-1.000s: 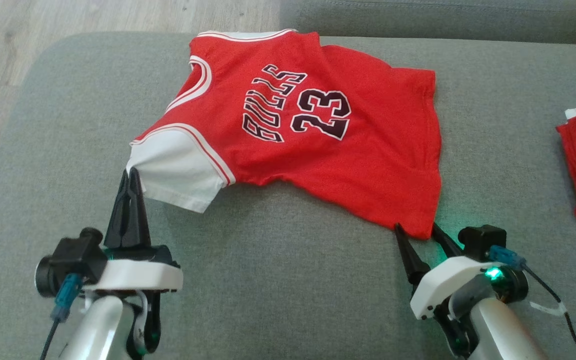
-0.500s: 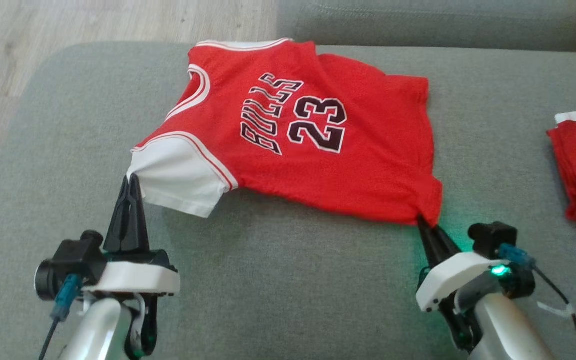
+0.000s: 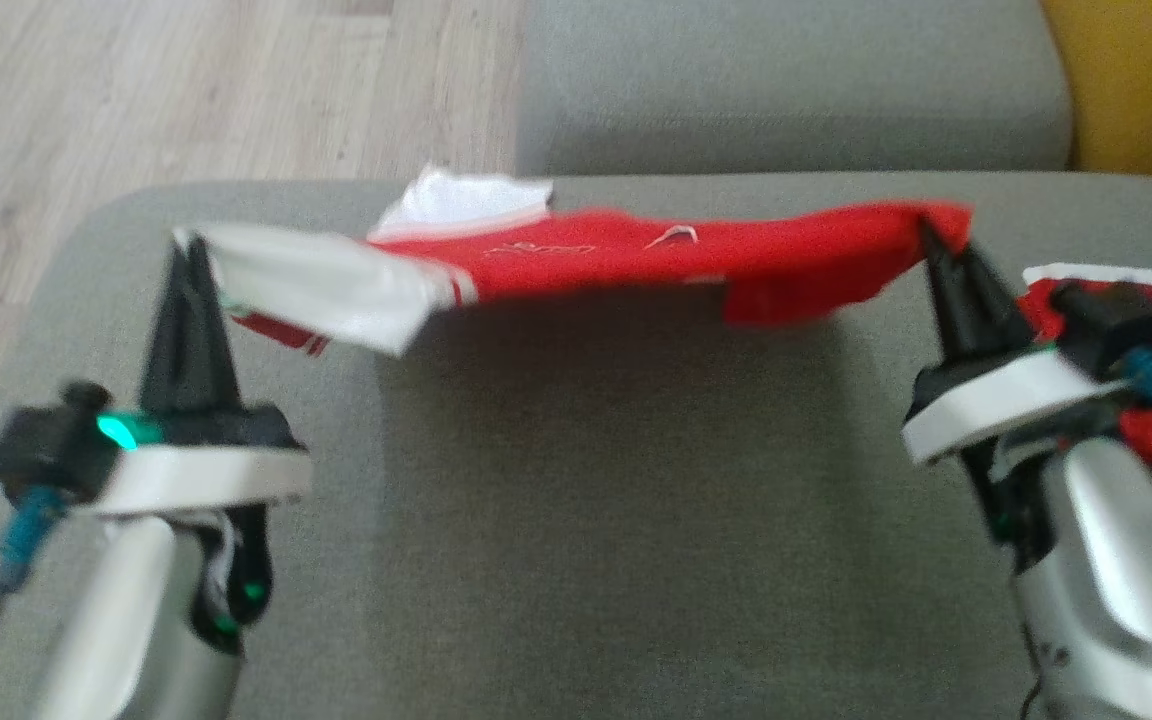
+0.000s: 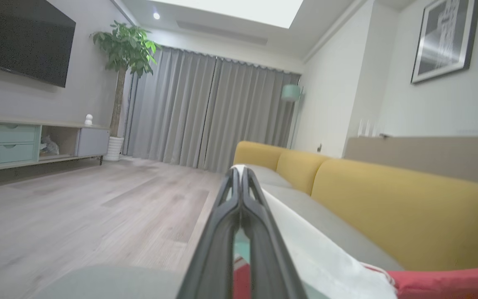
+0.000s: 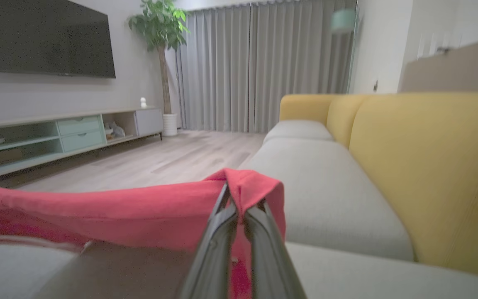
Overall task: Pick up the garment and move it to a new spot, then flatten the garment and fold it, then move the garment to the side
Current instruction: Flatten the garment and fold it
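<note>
The garment (image 3: pixel 636 255), a red jersey with white sleeves, hangs stretched in the air between my two grippers above the grey sofa cushion (image 3: pixel 586 520). My left gripper (image 3: pixel 186 245) is shut on the white sleeve edge (image 4: pixel 305 249) at the left. On the right, my right gripper (image 3: pixel 926 235) is shut on the garment's red hem corner (image 5: pixel 247 187). The cloth sags slightly in the middle and its printed front is hidden.
Red and white folded clothing (image 3: pixel 1136 300) lies on the cushion behind my right wrist. A second grey cushion (image 3: pixel 786 90) lies beyond, a yellow backrest (image 3: pixel 1136 80) at the far right. Wooden floor (image 3: pixel 186 90) lies past the cushion's left edge.
My right gripper has shut on the hem corner. Both grippers have lifted the garment off the cushion and carried it forward, so it now hangs stretched between them. The head camera also tilted.
</note>
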